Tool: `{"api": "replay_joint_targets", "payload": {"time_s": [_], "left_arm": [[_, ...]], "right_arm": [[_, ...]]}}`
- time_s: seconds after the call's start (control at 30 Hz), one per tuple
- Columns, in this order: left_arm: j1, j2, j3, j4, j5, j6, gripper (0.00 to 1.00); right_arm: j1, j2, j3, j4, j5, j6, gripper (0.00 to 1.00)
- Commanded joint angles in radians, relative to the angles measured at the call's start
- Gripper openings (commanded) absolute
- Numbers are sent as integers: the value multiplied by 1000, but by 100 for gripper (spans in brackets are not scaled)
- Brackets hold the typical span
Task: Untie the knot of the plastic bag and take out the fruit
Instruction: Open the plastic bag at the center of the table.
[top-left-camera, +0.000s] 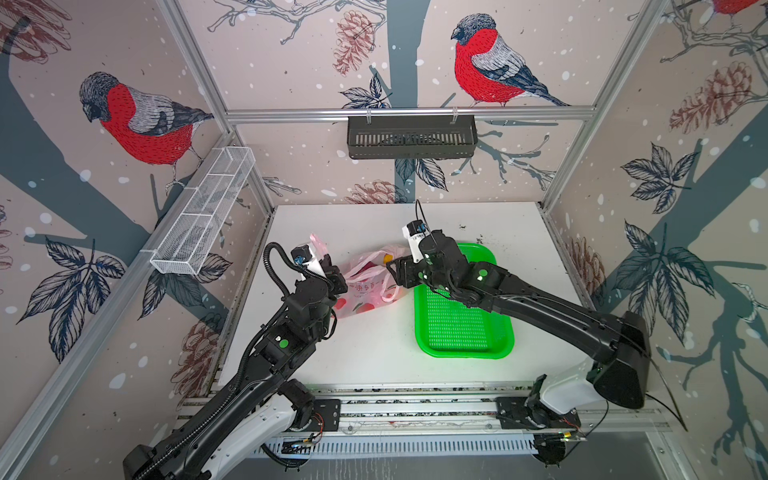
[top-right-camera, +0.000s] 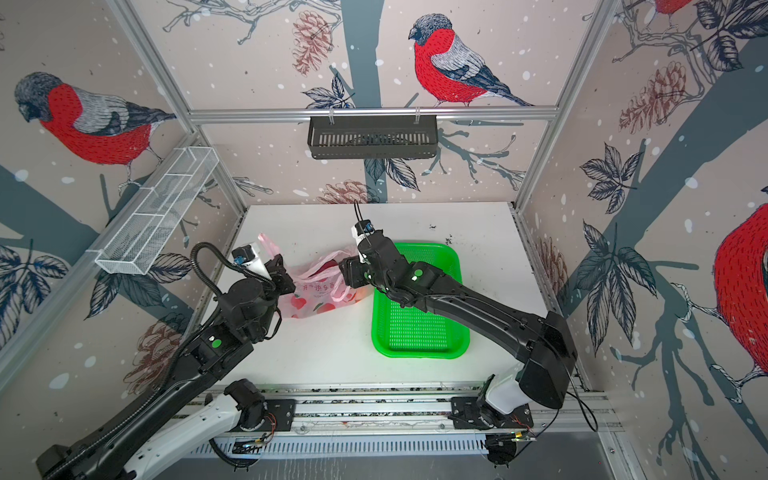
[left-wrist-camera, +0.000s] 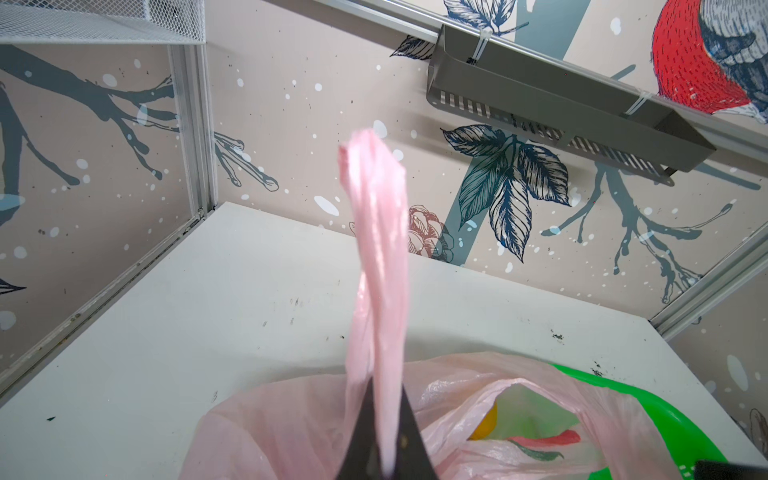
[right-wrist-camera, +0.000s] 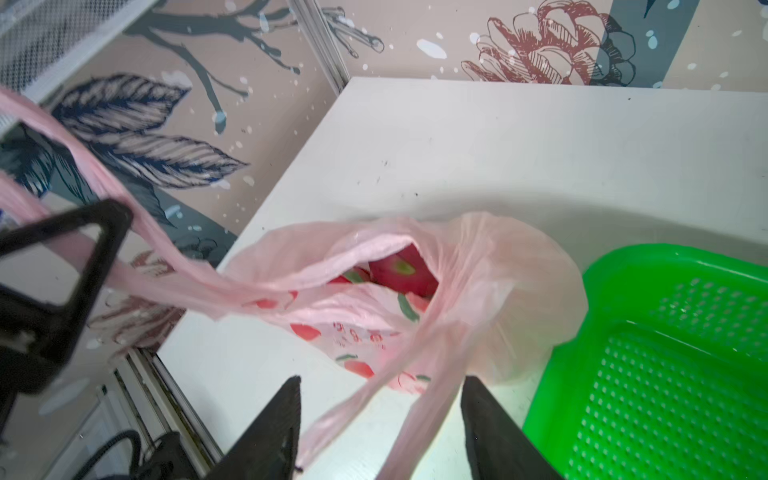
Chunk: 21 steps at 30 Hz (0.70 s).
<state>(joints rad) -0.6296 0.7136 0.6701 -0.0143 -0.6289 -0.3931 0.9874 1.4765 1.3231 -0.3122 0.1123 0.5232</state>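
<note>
The pale pink plastic bag (top-left-camera: 365, 286) (top-right-camera: 320, 291) lies on the white table between my two grippers, its mouth gaping. The knot is out of view; the two handle loops run apart. My left gripper (left-wrist-camera: 384, 399) (top-left-camera: 328, 266) is shut on one handle loop (left-wrist-camera: 380, 249), which stands up past its fingertips. My right gripper (right-wrist-camera: 380, 378) (top-left-camera: 392, 270) is open at the bag's right side. The other handle loop (right-wrist-camera: 415, 407) hangs blurred between its spread fingers. Inside the bag show a magenta fruit (right-wrist-camera: 403, 274) and a yellow-orange ball (left-wrist-camera: 486, 424).
A bright green perforated basket (top-left-camera: 461, 328) (right-wrist-camera: 673, 353) sits right of the bag, under my right arm. A black slotted rack (top-left-camera: 411, 137) hangs on the back rail. A white mesh shelf (top-left-camera: 203, 212) is fixed to the left wall.
</note>
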Motion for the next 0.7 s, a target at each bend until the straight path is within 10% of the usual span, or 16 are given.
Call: {"api": "replay_joint_targets", "payload": {"time_s": [0.0, 0.33, 0.67], "left_arm": [[4, -33, 1, 3, -15, -36, 7], [4, -126, 26, -96, 19, -46, 7], [4, -185, 15, -124, 34, -72, 6]], "right_arm": [[47, -32, -13, -63, 108, -27, 60], [157, -14, 142, -59, 163, -107, 50], [103, 258, 456, -140, 11, -160, 18]]}}
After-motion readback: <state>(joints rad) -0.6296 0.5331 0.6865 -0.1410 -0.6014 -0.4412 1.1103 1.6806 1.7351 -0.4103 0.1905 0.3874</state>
